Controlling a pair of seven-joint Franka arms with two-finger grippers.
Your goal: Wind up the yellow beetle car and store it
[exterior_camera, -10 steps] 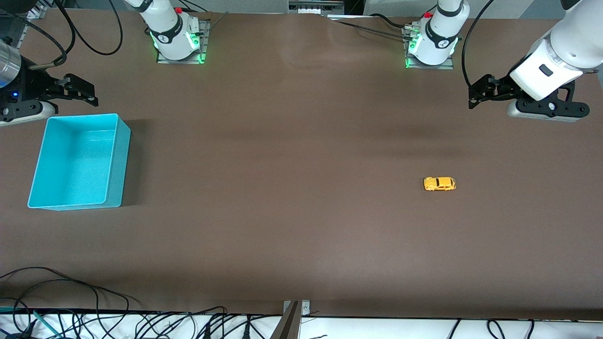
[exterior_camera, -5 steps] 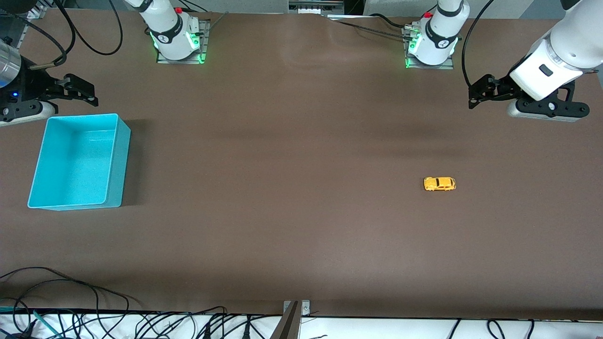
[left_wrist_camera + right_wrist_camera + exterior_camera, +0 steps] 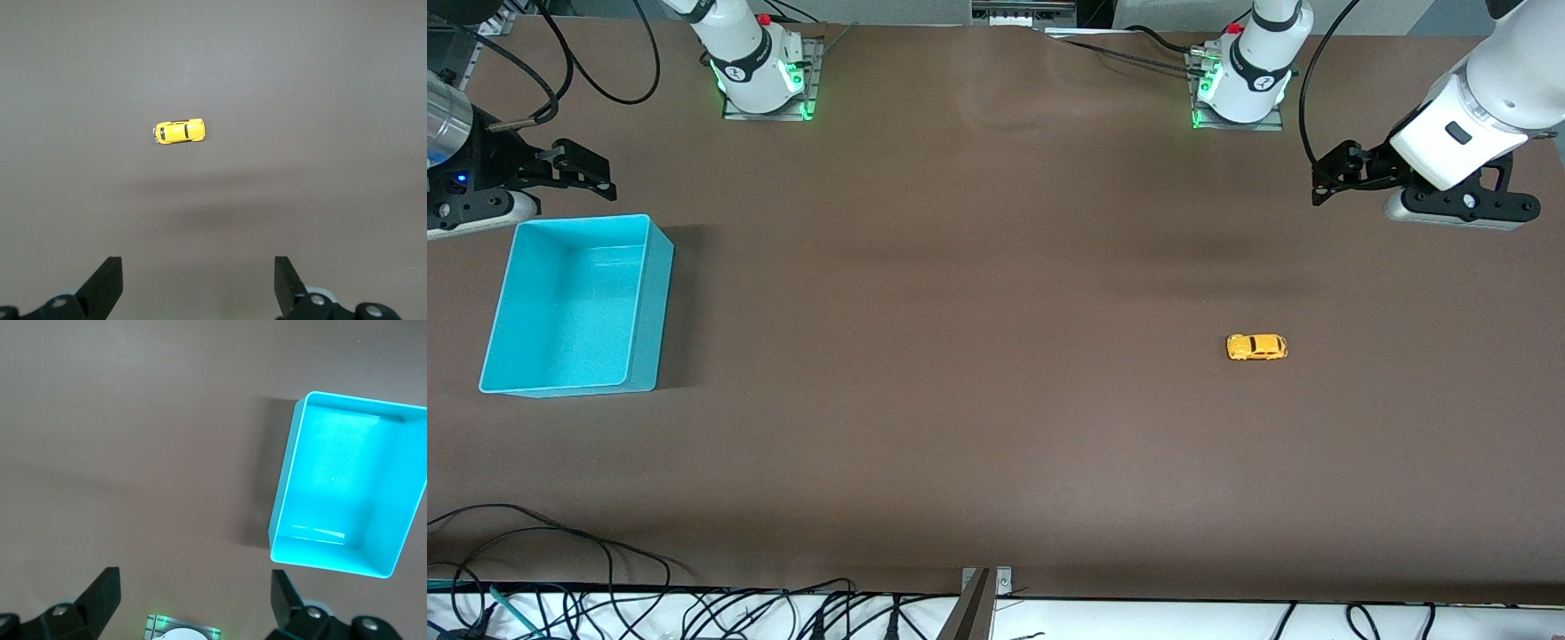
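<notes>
Almost nothing has changed over the last second: the car (image 3: 1256, 347) sits on the same spot, the bin (image 3: 654, 302) has not shifted, and the grippers have hardly moved, so by my reading the task has not really begun, with winding and storing both still ahead. The car lies on its wheels on the bare surface, toward the left arm's end and roughly midway between the edge with the arm bases and the edge nearest the front camera, well apart from the bin at the right arm's end. The left gripper (image 3: 1343, 173) hangs in the air over the surface toward its own end, fingers (image 3: 107, 283) spread wide and empty; its wrist view shows the car (image 3: 179, 131) clear of them. The right gripper hovers beside the bin's edge, fingers (image 3: 103, 593) likewise released, holding nothing, with the bin (image 3: 283, 500) empty below. The surface (image 3: 978, 400) is plain brown; 2 arm bases glow green along one edge, and black cables (image 3: 694, 609) trail along the edge nearest the front camera.
</notes>
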